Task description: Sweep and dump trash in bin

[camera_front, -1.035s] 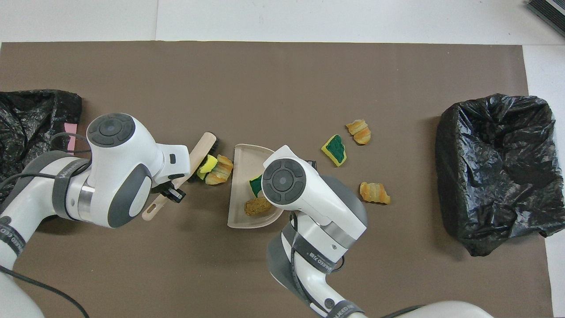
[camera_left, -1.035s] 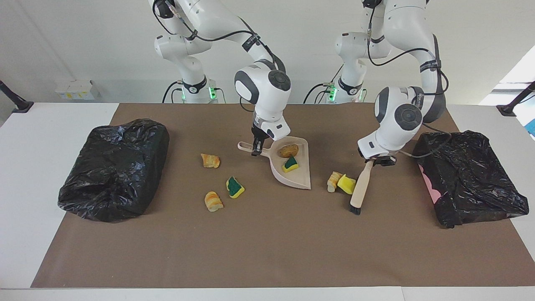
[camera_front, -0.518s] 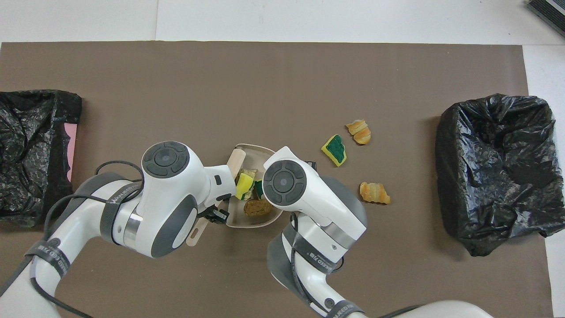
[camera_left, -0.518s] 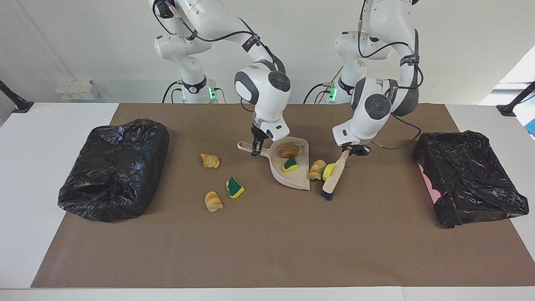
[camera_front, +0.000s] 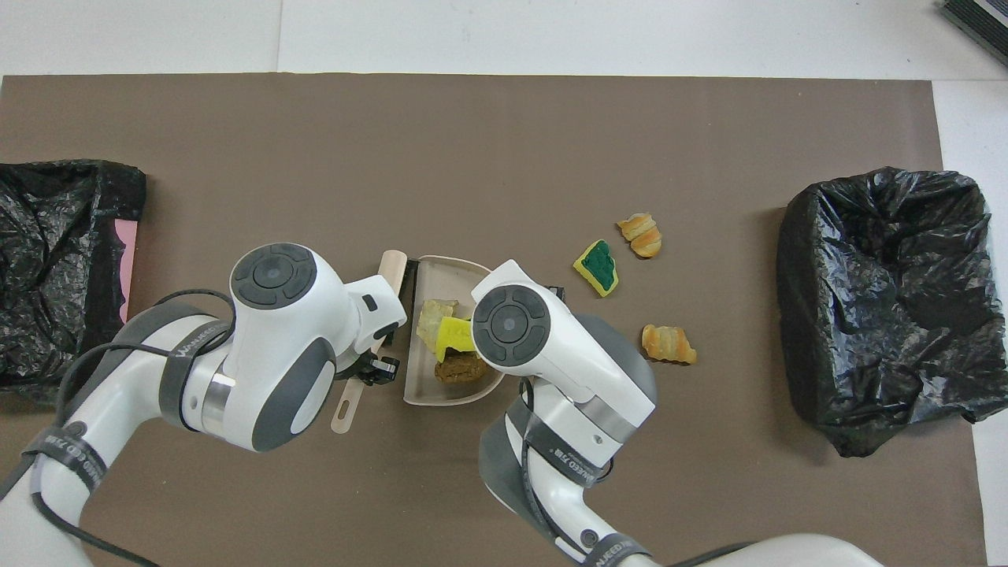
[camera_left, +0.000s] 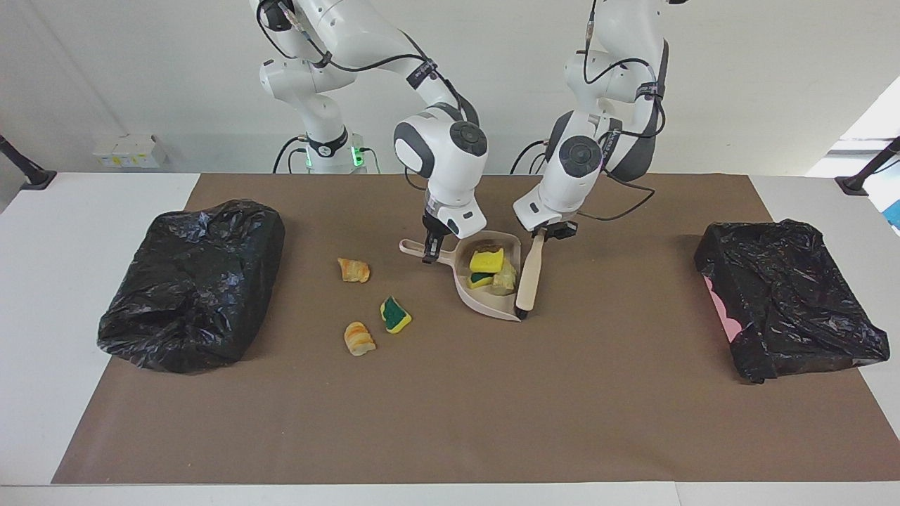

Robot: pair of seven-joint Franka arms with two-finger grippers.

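Four trash scraps sit in the one dustpan at frame centre; three more lie loose lower left of it. The right gripper clamps the dustpan's handle; the left gripper clamps the one brush at the pan's mouth. Two black bags flank the frame edges.

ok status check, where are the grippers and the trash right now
Left gripper shut on brush at dustpan mouth. Right gripper shut on dustpan handle. Four scraps in pan, three scraps on mat. Nothing blocking.
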